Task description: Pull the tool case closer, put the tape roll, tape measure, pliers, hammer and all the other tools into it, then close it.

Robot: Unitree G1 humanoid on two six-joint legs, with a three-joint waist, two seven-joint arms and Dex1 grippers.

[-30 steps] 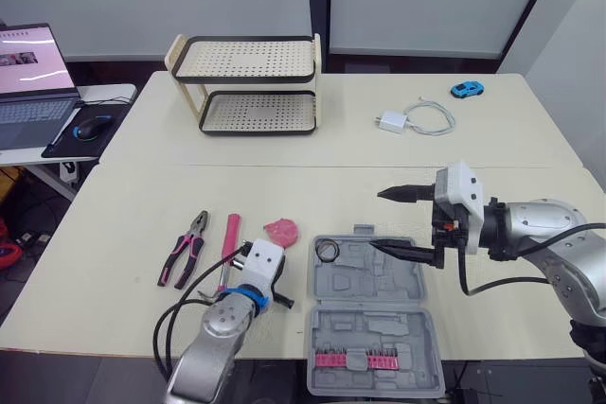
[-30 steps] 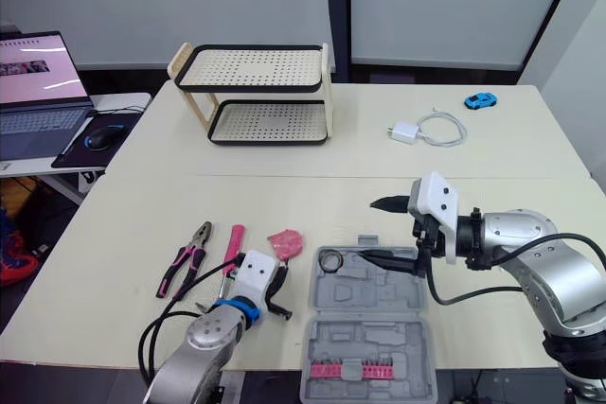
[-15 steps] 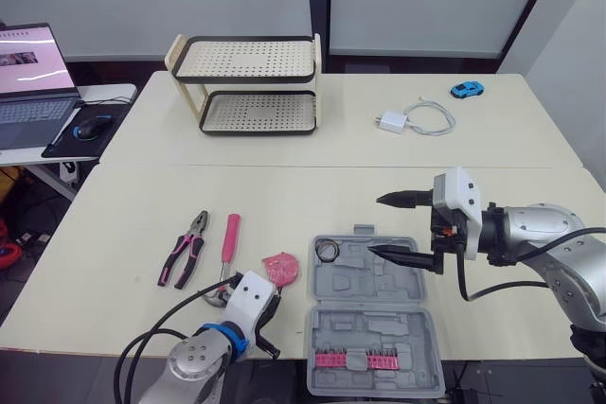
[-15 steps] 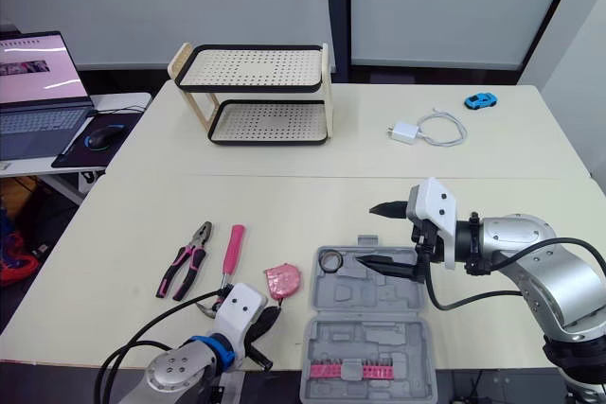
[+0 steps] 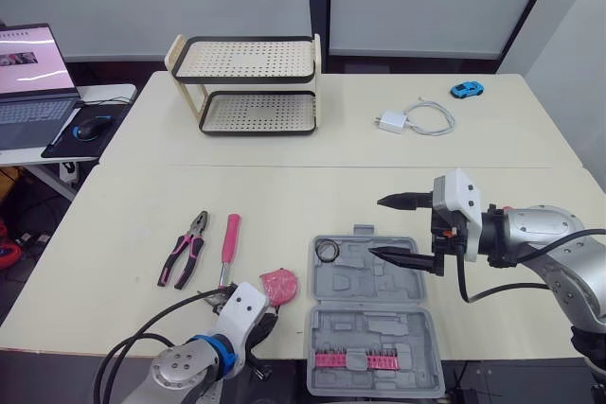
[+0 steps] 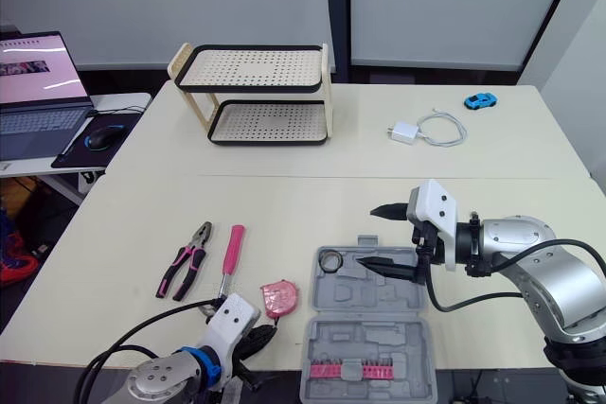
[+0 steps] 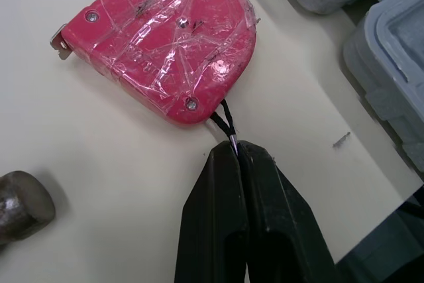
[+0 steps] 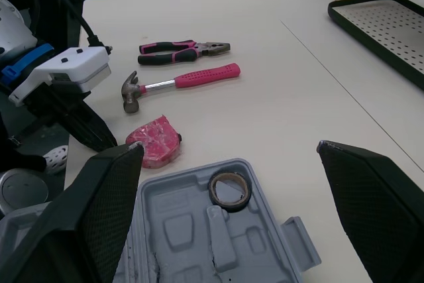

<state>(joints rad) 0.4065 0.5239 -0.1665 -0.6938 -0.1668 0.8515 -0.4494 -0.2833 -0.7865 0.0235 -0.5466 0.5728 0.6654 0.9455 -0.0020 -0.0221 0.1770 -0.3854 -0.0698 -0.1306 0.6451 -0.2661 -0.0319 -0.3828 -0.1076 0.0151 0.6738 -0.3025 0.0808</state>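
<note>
Cream table (image 5: 284, 205) carries everything. The grey moulded plastic tool case (image 5: 383, 281) lies open at the near edge, right of centre. Its far half is mostly bare and a row of pink bits sits in the near half.

R gripper (image 5: 390, 226) hovers over the case's far-right part, black fingers spread wide, nothing in them. L gripper (image 7: 237, 150) is at the near edge, left of the case, fingers pressed together on the thin black cord (image 7: 225, 120).

The pink-handled steel hammer (image 5: 230, 238) lies left of the case, handle pointing far. Probably head-heavy, so best taken on the shaft close to the head.

The pink-and-black-handled pliers (image 5: 185, 251) are just left of the hammer. Stiff metal w/ rubbery grips; take across both handles so they don't splay.

The pink tape measure (image 7: 162, 44) is on the table just left of the case, not yet in it. Hard shell, likely dense for its size, and wrapped in glossy clear tape, so prob. slick on the flat faces. Held by the cord alone it would likely swing or slip, so dragging it or re-gripping across the body looks safer.

The brownish tape roll (image 5: 328, 251) already sits in the case's far-left corner. Light and rigid enough.
</note>
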